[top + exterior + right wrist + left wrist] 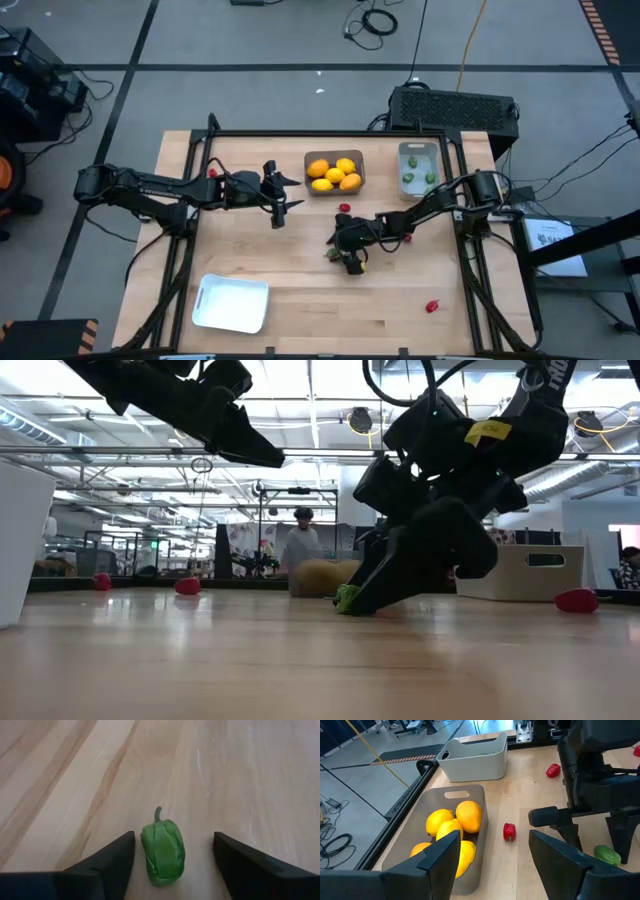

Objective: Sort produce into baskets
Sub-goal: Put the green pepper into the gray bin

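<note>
From my seat the table (300, 300) reads as pale wood, planked, with a smooth satin finish and visible grain streaks. The green pepper (163, 851) looks like matt moulded plastic, slightly grooved. The lemons and oranges (454, 827) have a soft, faintly glossy skin, and the red piece (509, 831) is shinier. The dark grey bin (410, 840) and pale grey bin (475, 762) look like smooth matt plastic, as does the white tray (231, 304). My gripper fingers (107, 865) are matt black.

pale bin's (475, 757) contents mostly hidden
</note>
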Tool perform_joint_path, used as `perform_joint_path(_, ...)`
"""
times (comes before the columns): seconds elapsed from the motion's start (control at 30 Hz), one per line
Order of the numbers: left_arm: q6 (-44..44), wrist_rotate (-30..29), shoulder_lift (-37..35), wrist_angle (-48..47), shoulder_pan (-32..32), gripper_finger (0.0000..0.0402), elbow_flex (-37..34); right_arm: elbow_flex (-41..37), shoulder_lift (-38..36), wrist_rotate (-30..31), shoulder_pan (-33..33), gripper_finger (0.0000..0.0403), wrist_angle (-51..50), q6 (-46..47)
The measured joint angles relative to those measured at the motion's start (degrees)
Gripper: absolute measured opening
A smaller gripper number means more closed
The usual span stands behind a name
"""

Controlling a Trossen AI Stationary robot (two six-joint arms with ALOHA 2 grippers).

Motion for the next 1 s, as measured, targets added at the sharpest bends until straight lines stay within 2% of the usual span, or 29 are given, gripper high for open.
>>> perform_joint_path(0.27,0.00,-0.02,-0.01,0.00,0.00,0.0244,0.00,-0.08,-0.64,-1.48,0.00,0.0165,-1.22,0.49)
perform_joint_path(0.4,0.00,-0.02,-0.01,-0.02,0.00,0.0244,0.00,-0.32,-3.54,-2.60,0.07,0.0132,-4.97,1.29)
perform_joint_path(0.77,0.00,-0.02,-0.02,-0.17,0.00,0.0244,0.01,-0.26,-23.88,-1.88,-1.56,0.0082,-30.45,0.68)
perform_joint_path(0.87,-0.02,-0.02,-0.02,-0.17,0.00,0.0244,0.00,-0.26,-30.05,0.69,-2.66,0.0075,-37.88,0.93)
perform_joint_path(1.0,-0.02,-0.02,-0.02,-0.16,-0.01,0.0244,0.00,-0.26,-35.19,1.32,-3.09,0.0071,-39.77,1.05)
